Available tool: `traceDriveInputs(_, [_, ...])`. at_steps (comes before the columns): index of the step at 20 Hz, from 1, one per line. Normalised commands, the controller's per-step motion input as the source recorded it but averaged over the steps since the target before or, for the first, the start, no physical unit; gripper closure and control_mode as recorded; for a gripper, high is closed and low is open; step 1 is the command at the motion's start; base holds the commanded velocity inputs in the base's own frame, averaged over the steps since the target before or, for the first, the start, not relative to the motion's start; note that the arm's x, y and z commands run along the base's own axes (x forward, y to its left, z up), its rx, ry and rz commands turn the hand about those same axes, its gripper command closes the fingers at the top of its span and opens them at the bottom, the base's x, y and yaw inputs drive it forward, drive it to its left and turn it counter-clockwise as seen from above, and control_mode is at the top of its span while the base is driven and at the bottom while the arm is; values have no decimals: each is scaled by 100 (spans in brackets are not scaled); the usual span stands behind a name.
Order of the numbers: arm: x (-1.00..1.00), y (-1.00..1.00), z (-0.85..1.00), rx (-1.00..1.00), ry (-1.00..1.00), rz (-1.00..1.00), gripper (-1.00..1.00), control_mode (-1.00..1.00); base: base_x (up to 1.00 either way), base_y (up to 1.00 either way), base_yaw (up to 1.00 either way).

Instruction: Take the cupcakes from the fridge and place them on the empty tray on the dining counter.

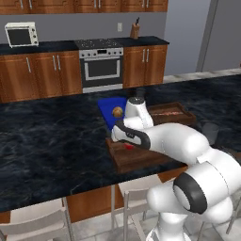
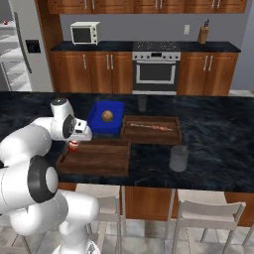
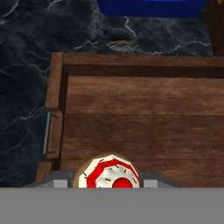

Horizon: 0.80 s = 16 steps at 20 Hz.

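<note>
My gripper (image 3: 111, 183) is shut on a cupcake (image 3: 113, 174) with a red-and-white top, and it points down at the left end of the dark-brown wooden tray (image 3: 131, 109). From the right base view the cupcake (image 2: 73, 145) hangs under the gripper (image 2: 74, 142) just inside the tray's (image 2: 99, 159) left rim. I cannot tell whether it touches the tray floor. In the left base view my arm covers most of the hand, and only a red speck of the cupcake (image 1: 128, 147) shows above the tray (image 1: 141, 159). The tray lies on the black marbled dining counter (image 2: 218, 129). The fridge (image 2: 22, 44) stands far left.
Behind the tray lie a bright blue tray (image 2: 114, 128) holding a round brown bun (image 2: 107, 116), and a second wooden tray (image 2: 151, 130) with a thin item in it. A grey cup (image 2: 178, 158) stands to the right, another cup (image 2: 142, 103) further back. Stools sit below the counter's near edge.
</note>
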Motion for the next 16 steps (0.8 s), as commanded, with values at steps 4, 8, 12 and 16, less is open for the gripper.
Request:
traceDriveInputs(4, [23,2,-37,0,0,-7,100,-100,0,0,0])
traceDriveInputs(8, [29,6,-31,0,0,-6,100,-100,0,0,0])
traceDriveInputs(12, [32,5,-23,0,0,-6,100,-100,0,0,0])
traceDriveInputs(16, [27,8,-20,0,0,-6,100,-100,0,0,0])
